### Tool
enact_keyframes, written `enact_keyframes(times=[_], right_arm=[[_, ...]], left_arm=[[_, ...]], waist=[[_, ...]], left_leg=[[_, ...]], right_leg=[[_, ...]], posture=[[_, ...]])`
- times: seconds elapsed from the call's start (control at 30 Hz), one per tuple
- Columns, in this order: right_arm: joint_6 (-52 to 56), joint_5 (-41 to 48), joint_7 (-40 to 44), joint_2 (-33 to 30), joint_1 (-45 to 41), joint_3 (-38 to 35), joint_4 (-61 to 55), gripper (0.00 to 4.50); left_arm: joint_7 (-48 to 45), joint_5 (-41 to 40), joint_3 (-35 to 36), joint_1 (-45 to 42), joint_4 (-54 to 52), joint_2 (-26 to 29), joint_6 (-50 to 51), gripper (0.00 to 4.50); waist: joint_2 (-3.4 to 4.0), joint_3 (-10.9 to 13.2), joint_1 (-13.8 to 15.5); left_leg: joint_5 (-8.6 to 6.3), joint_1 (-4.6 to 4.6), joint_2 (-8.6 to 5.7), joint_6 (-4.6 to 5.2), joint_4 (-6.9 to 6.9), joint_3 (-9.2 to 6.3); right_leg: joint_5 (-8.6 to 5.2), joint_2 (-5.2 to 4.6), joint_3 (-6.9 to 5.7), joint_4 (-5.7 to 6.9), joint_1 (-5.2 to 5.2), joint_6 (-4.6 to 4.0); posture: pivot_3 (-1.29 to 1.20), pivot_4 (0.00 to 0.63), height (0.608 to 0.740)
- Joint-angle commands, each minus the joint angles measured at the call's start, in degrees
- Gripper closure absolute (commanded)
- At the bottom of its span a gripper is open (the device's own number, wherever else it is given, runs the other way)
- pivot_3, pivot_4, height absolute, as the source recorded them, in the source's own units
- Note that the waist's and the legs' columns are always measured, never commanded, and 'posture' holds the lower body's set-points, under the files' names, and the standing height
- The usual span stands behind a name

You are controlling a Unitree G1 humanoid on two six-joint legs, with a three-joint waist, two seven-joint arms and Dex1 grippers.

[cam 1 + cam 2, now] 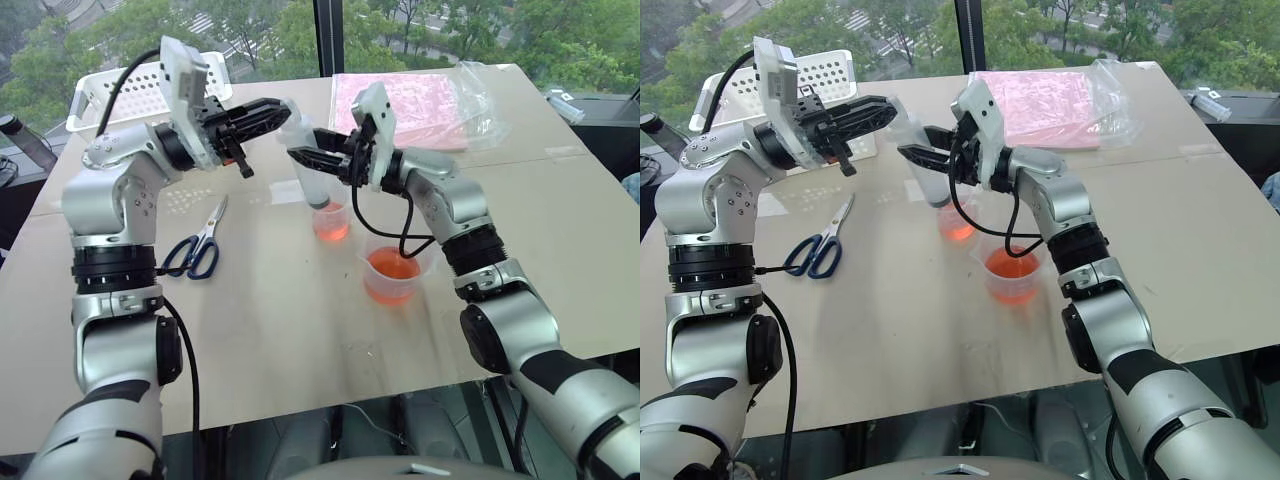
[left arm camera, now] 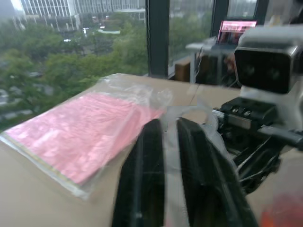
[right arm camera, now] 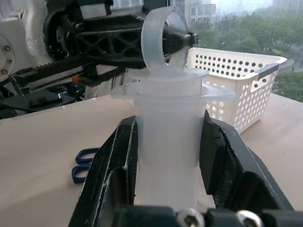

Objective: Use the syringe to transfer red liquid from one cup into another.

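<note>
The larger beaker (image 1: 397, 276) stands nearest on the tabletop (image 1: 300, 330), just below and nearer than the right hand (image 1: 303, 155), with red liquid (image 1: 393, 266) pooled in its bottom. Just beyond it, directly under that hand, stands the smaller beaker (image 1: 330, 212), also holding red liquid at its base.

The right hand is clamped on the barrel of the syringe (image 3: 168, 142), its 2 black fingers (image 3: 113, 165) pressed against either side of the clear tube. The syringe stands upright with its lower end above the smaller beaker, and the white plunger's ring top rises above the barrel flange.

The left hand (image 1: 272, 112) reaches in level at the plunger's top, just above and beside the right hand. In the left wrist view its 2 fingers (image 2: 144, 179) stand slightly apart with the plunger's translucent ring between them; whether they actually press on it I cannot tell.

Below the left hand, well apart from it, blue-handled scissors (image 1: 200, 245) lie flat on the tabletop. Behind the left hand sits a white perforated basket (image 1: 120, 95). Beyond the right hand, a clear bag of pink sheets (image 1: 410, 100) lies at the far side of the tabletop.
</note>
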Motion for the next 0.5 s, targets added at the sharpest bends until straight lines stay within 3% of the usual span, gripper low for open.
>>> enact_keyframes(times=[0.03,0.07,0.2,0.4,0.5], right_arm=[[-0.55,2.72,-3.68,-1.68,-3.16,-5.74,-4.37,3.1],[-0.16,2.93,-3.87,-1.83,-3.29,-5.95,-4.64,3.11],[2.62,4.29,-4.85,-2.16,-3.49,-7.13,-7.02,3.11],[9.95,8.83,-8.07,-2.04,-2.93,-9.47,-13.04,3.11],[14.3,12.2,-10.36,-1.21,-2.51,-10.46,-17.39,3.11]], left_arm=[[1.33,-7.54,4.51,0.65,-6.23,1.3,6.2,2.45],[2.3,-8.87,5.48,1.37,-7.63,1.82,7.89,1.73],[6.03,-14.38,10.09,6.28,-13.92,4.73,14.56,0.03],[10.86,-20.32,15.9,18.37,-23.68,6.81,19.49,0.0],[12.5,-20.73,15.51,21.89,-26.96,6.56,18.15,0.0]], waist=[[0.0,0.0,0.06],[0.0,0.0,0.09],[0.01,-0.01,-0.93],[0.02,0.0,-1.09],[0.01,-0.01,-0.61]], left_leg=[[0.0,0.0,0.0,0.0,0.0,0.0],[0.0,0.0,0.0,0.0,0.0,-0.01],[0.0,0.03,0.02,0.0,-0.01,-0.02],[0.0,0.04,0.02,0.0,-0.04,-0.02],[0.0,0.04,0.02,0.0,-0.02,-0.04]], right_leg=[[0.0,-0.01,-0.01,0.0,0.0,0.0],[0.0,-0.04,-0.02,-0.01,0.01,0.0],[0.0,-0.03,-0.01,0.01,0.01,0.0],[0.0,-0.02,0.08,0.01,0.0,0.0],[0.0,-0.03,0.05,-0.01,0.03,0.0]], posture=[[0.0,0.15,0.74],[0.0,0.15,0.74],[0.0,0.15,0.74],[0.0,0.15,0.74],[0.0,0.15,0.74]])
